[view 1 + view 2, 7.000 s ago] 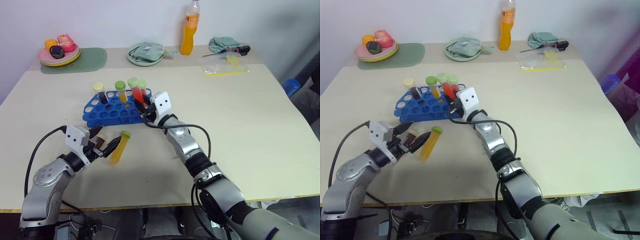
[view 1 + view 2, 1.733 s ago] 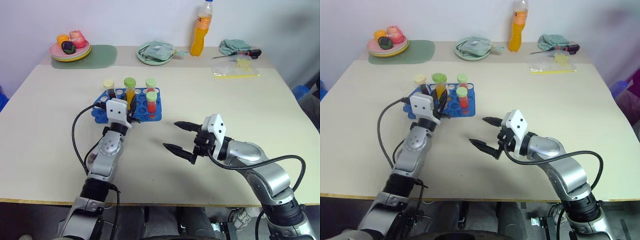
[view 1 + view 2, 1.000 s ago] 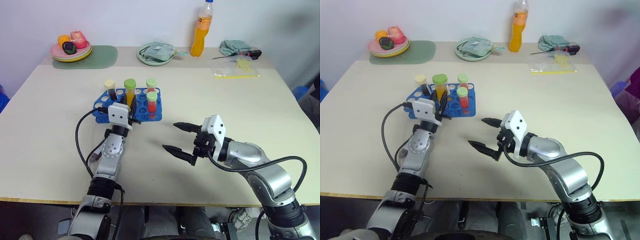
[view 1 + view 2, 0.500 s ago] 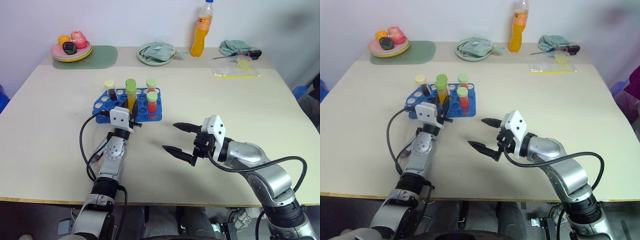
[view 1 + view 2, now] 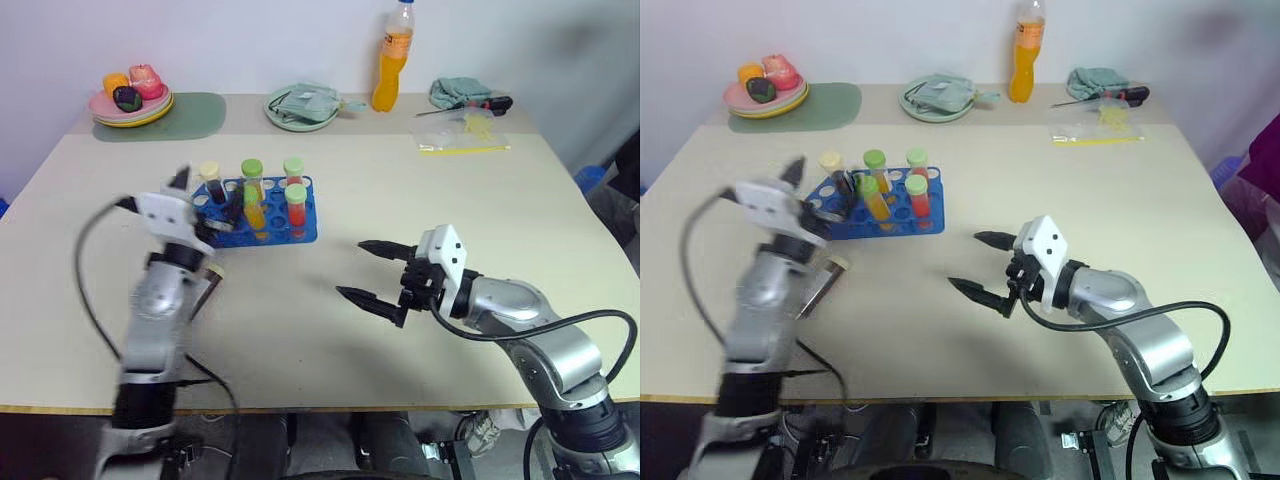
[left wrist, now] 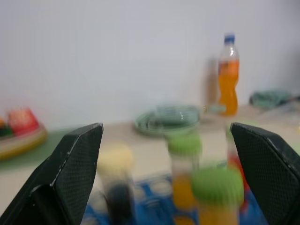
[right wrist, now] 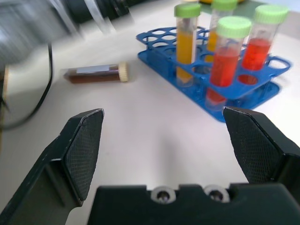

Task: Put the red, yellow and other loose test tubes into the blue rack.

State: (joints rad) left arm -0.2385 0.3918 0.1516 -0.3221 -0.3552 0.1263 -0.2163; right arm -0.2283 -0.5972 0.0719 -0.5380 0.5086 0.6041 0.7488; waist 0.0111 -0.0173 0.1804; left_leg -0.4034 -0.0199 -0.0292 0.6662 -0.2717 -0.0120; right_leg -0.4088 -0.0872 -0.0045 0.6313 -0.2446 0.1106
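The blue rack [image 5: 262, 222] stands left of the table's middle with several capped tubes upright in it, among them a yellow tube [image 5: 254, 207] and a red tube [image 5: 296, 206], both with green caps. A brown tube with a cream cap [image 5: 821, 285] lies loose on the table in front of the rack, under my left arm. My left gripper [image 5: 190, 206] hangs open and empty, raised just left of the rack. The right gripper [image 5: 352, 270] is open and empty too, above the table to the right of the rack, pointing toward it.
Along the back edge are a plate of fruit [image 5: 128, 104] on a green mat [image 5: 178, 116], a green plate with a cloth [image 5: 300, 106], an orange drink bottle [image 5: 386, 58], a plastic bag [image 5: 460, 136] and a screwdriver [image 5: 480, 102].
My left gripper has opened, let go of the yellow tube, which now stands in the rack, and pulled back up and to the left. The right arm moved away from the rack, and its gripper opened.
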